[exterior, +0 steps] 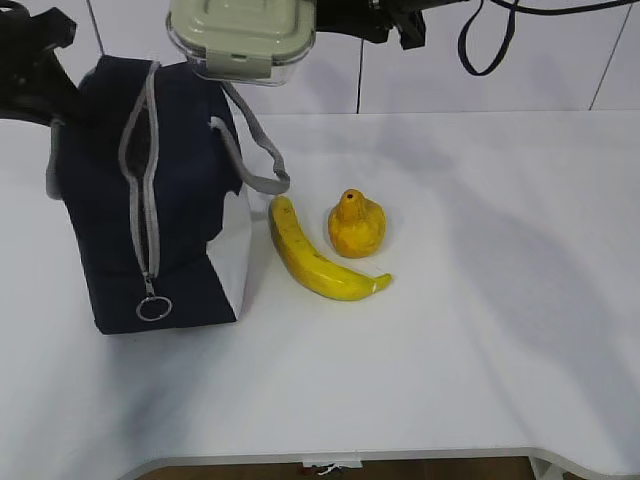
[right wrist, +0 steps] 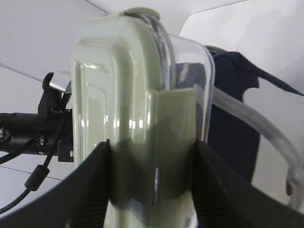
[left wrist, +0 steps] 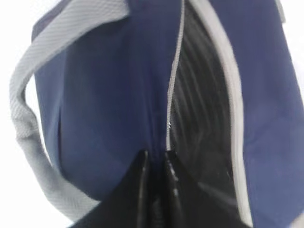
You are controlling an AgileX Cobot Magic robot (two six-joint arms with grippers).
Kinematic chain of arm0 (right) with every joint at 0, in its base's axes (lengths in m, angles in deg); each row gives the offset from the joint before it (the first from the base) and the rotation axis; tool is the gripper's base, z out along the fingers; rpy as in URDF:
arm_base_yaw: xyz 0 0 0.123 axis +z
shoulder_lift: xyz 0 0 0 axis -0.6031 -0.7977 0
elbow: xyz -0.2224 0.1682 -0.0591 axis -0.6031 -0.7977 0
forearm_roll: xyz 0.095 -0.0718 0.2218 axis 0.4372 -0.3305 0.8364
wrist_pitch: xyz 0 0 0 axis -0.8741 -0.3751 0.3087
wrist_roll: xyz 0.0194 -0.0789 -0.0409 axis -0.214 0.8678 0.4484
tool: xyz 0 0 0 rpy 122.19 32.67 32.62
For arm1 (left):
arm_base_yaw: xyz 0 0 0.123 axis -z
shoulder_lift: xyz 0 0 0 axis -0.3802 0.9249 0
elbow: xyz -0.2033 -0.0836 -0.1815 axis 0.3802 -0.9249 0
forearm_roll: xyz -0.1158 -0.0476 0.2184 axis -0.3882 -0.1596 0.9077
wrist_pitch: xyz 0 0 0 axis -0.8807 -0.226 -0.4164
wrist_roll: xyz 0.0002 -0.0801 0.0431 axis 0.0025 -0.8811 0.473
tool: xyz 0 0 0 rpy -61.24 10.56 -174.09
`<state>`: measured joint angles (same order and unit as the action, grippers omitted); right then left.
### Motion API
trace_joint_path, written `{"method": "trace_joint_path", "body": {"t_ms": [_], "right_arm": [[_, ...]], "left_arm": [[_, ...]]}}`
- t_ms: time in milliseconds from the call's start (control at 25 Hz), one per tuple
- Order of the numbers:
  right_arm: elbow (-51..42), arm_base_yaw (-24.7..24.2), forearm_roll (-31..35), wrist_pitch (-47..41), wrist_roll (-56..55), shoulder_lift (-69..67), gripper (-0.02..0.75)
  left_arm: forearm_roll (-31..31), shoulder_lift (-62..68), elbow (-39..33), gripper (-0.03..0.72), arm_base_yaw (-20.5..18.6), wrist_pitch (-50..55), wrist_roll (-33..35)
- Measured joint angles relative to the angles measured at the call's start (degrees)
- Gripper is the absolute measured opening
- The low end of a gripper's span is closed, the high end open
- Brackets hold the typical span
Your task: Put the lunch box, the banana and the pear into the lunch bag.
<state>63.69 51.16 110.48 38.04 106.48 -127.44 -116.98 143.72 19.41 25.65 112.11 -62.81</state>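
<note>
The navy lunch bag (exterior: 100, 200) stands at the left of the table, its grey zipper parted along the top and front. My left gripper (left wrist: 155, 159) is shut on the bag's fabric edge beside the zipper opening, at the bag's top left corner in the exterior view (exterior: 50, 110). My right gripper (right wrist: 152, 156) is shut on the lunch box (right wrist: 133, 95), sage-green lid and clear body, and holds it in the air just above the bag's top (exterior: 240, 35). The banana (exterior: 310, 260) and the pear (exterior: 357, 225) lie on the table to the right of the bag.
A grey webbing handle (exterior: 265, 160) hangs off the bag toward the banana. The zipper's ring pull (exterior: 154, 308) hangs low on the bag's front. The white table's front edge (exterior: 350, 455) runs close below.
</note>
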Motion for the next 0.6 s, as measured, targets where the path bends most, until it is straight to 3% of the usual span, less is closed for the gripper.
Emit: {"method": "trace_joint_path", "body": {"t_ms": [80,360,600], "right_arm": [[0.0,0.7,0.7,0.2,0.0,0.0,0.384],[0.0,3.2,1.5,2.6,-0.1,-0.1,0.384],[0.0,4.1,1.1,3.8,-0.1,-2.8,0.384]], "left_arm": [[0.0,0.0,1.7,0.011,0.0,2.1,0.4],[-0.9,0.0,6.4,0.003,0.0,7.1,0.7],[-6.6,0.0,6.5,0.003,0.0,7.5,2.3]]}}
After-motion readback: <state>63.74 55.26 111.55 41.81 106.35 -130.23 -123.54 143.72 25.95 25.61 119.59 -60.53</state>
